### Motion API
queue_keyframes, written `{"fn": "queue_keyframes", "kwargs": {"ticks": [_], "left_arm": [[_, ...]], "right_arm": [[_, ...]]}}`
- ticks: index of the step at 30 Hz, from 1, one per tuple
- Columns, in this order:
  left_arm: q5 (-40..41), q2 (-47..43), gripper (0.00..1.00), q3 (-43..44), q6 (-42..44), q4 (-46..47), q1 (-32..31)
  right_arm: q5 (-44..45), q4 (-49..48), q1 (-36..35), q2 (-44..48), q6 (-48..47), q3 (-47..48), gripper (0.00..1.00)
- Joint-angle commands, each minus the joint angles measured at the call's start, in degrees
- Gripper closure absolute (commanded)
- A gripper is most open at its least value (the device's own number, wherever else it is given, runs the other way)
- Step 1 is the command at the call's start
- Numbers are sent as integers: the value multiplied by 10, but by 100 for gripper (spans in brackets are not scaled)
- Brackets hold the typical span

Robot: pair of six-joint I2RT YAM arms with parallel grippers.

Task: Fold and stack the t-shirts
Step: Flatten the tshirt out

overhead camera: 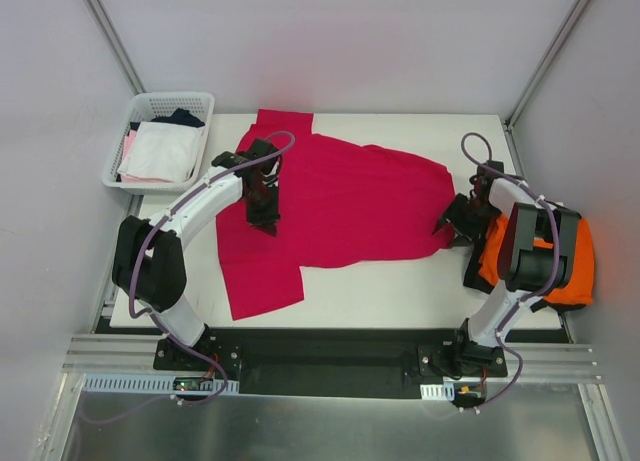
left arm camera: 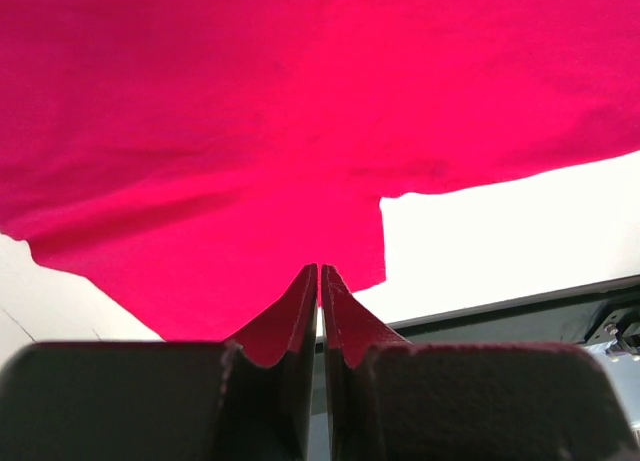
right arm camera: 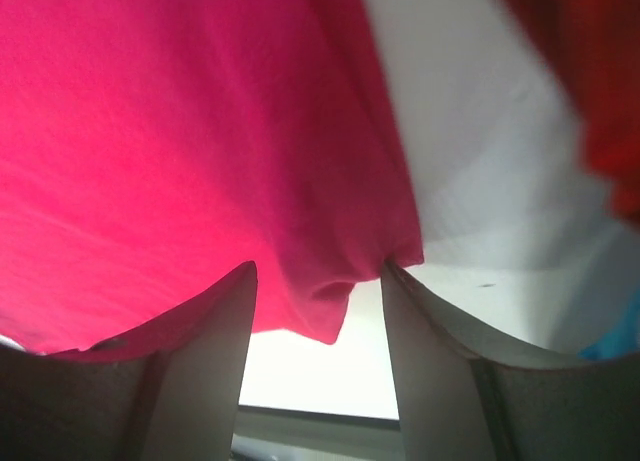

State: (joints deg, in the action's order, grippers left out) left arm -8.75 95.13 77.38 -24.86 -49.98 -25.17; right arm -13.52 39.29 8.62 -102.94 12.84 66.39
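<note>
Two robot arms rise from the bottom edge of the overhead view, one at lower left and one at lower right, both bolted to a dark rail in front of the white table [overhead camera: 400,293].

At right of centre, the right gripper [overhead camera: 447,226] sits at the right-hand edge of the one crimson-magenta cloth t-shirt [overhead camera: 360,201]. In its wrist view the right gripper [right arm camera: 318,266] has its two fingers well apart. A bunched corner of the crimson-magenta cloth t-shirt [right arm camera: 200,161] hangs in the gap between them and is not clamped. One bright orange cloth t-shirt [overhead camera: 580,266] lies at the table's right edge, partly hidden behind that arm. It shows as a blurred orange patch at the upper right of the right wrist view [right arm camera: 605,91].

Left of centre, the left gripper [overhead camera: 265,217] is over the shirt's left part. In its own camera the left gripper [left arm camera: 319,269] has its fingers pressed together, with the tips empty above the crimson cloth [left arm camera: 300,131]. The shirt fills the upper part of that picture, with white table at lower right.

The crimson shirt lies spread across the middle of the table, with a sleeve reaching toward the top and another flap toward lower left.

At upper left stands one white plastic mesh basket [overhead camera: 168,100], on the table's far left corner. It holds one white folded garment [overhead camera: 160,151], one pink garment [overhead camera: 128,146] under it and one dark garment [overhead camera: 186,115] behind.
</note>
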Motion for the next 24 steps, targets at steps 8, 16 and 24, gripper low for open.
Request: {"fn": "queue_keyframes", "kwargs": {"ticks": [8, 16, 24], "left_arm": [[-12, 1, 95, 5, -15, -7, -3], [-18, 4, 95, -4, -21, 2, -3], [-17, -1, 94, -14, -29, 7, -3]], "right_arm": [[-11, 42, -65, 88, 32, -69, 44], [6, 43, -70, 85, 18, -74, 47], [12, 25, -70, 64, 10, -78, 54]]}}
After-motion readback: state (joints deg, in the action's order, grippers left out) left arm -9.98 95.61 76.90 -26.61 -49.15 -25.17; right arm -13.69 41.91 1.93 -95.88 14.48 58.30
